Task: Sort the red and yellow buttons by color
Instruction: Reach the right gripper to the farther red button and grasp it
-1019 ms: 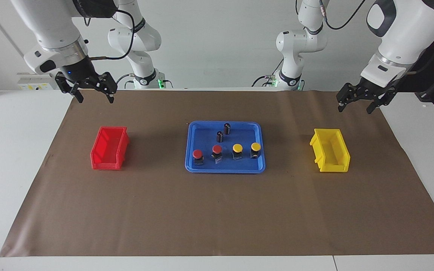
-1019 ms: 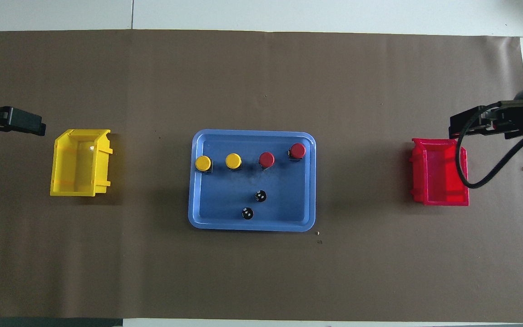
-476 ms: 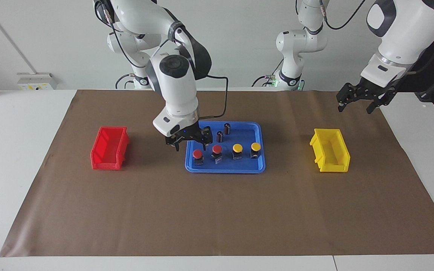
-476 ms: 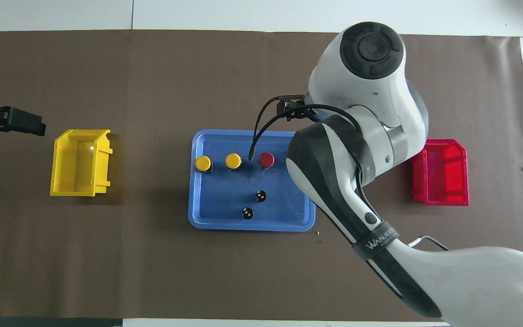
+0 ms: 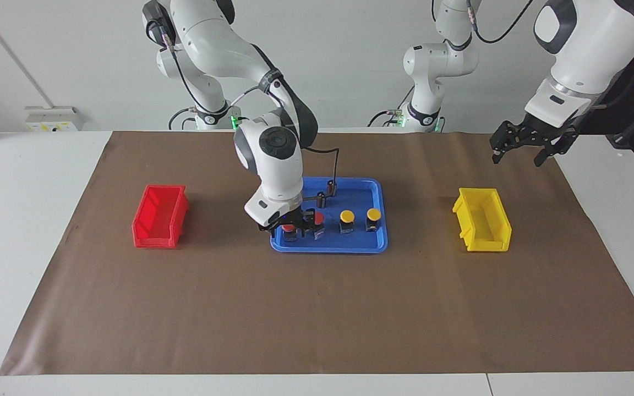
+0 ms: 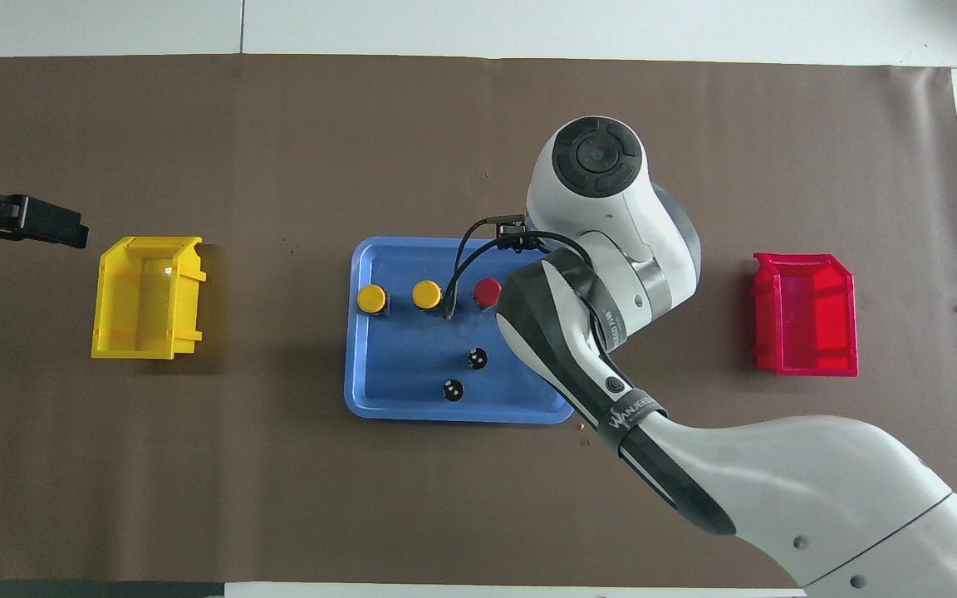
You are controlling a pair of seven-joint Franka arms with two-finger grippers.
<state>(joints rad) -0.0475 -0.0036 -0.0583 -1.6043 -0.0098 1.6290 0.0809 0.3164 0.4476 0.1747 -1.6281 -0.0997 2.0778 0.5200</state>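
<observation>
The right gripper [image 5: 289, 227] is seen coming down above the blue tray [image 5: 375, 190], its open fingers over the red button [image 5: 290, 234] at the tray's end toward the right arm; they have not yet closed onto it. The second red button [image 5: 317, 220] stands just beside the first, on the side toward the left arm's end, and two yellow buttons [image 5: 346, 216] [image 5: 373, 213] follow in the same row. The likeliest trouble is judged to be a finger catching that neighbouring red button and tipping it, since little room is left between the two. A grip taken on the domed cap instead of the blocky base could also slip. Two dark cylinders [image 5: 321, 199] stand nearer the robots than the fingers, close to the wrist and its cable, and could be knocked on the way up. The red bin [image 5: 160, 215] lies well apart toward the right arm's end, with nothing between. The left gripper [image 5: 525, 149] waits with fingers open over the mat near the yellow bin [image 5: 482, 226].
</observation>
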